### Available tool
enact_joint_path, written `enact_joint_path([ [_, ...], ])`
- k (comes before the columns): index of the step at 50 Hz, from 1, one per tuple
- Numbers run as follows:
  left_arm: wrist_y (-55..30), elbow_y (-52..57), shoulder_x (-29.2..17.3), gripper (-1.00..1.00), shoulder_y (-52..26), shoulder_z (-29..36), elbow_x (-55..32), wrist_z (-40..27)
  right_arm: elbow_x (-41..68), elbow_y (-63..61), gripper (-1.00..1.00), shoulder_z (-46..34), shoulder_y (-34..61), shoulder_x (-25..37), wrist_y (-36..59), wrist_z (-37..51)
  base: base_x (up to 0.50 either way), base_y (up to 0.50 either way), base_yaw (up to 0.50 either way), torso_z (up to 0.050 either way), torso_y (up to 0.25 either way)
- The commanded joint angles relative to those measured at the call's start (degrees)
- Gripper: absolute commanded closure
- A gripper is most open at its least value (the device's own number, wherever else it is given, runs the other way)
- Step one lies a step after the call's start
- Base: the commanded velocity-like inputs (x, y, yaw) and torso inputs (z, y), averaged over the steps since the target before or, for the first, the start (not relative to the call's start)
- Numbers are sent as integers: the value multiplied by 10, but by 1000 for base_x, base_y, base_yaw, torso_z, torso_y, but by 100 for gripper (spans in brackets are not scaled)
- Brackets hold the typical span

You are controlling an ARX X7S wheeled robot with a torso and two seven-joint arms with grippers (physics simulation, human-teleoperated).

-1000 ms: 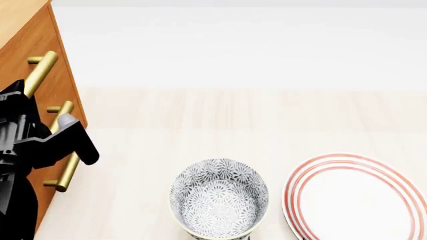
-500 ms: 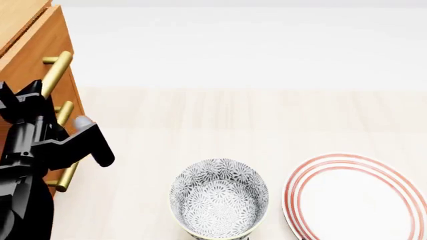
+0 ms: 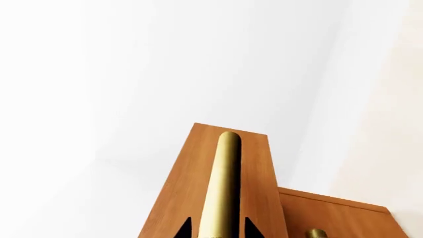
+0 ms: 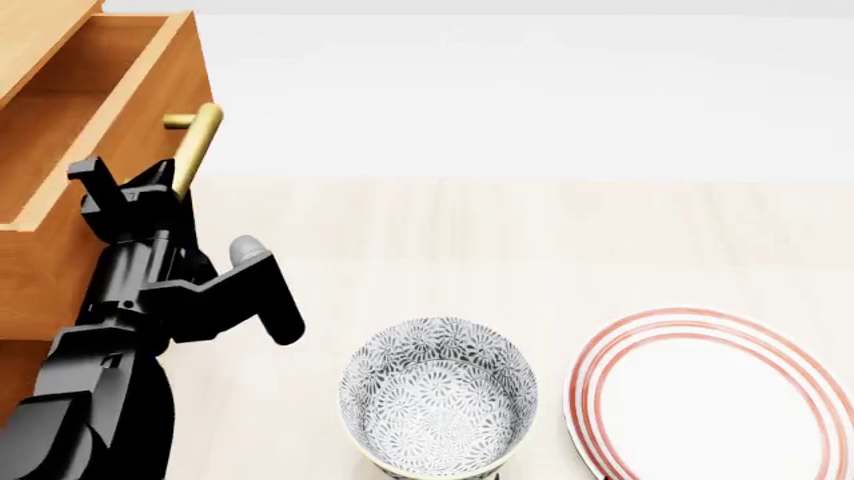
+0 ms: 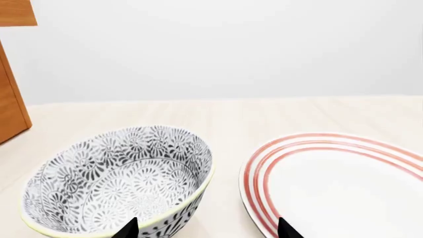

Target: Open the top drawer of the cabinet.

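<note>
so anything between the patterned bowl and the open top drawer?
Only the left arm's black wrist link; otherwise bare tabletop separates the patterned bowl from the top drawer, per the head view.

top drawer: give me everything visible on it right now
The top drawer is orange-brown, wood-look, pulled well out of the cabinet, so its open box shows from above; what shows of the inside looks bare. Its front carries one brass bar handle on posts. The left gripper sits at the handle's lower part, and in the left wrist view the bar runs between the two dark fingertips. Nothing else touches it.
</note>
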Motion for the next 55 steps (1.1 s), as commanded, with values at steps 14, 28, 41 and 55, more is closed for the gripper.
enact_joint_path([
  [14, -10, 56, 37, 100, -10, 9, 21, 30, -2, 0, -100, 10, 0, -8, -1, -10, -4, 0, 0, 0, 2],
  [28, -52, 132, 42, -100, 10, -8, 24, 41, 2, -2, -100, 7, 0, -6, 4, -8, -1, 0, 0, 0, 1],
  [41, -129, 315, 75, -100, 42, -35, 11, 108, 4, 1, -100, 5, 0, -5, 0, -9, 0, 0, 0, 0, 0],
  [55, -196, 346, 122, -100, -4, -126, -11, 113, 7, 1, -100, 2, 0, -4, 0, -8, 0, 0, 0, 0, 0],
])
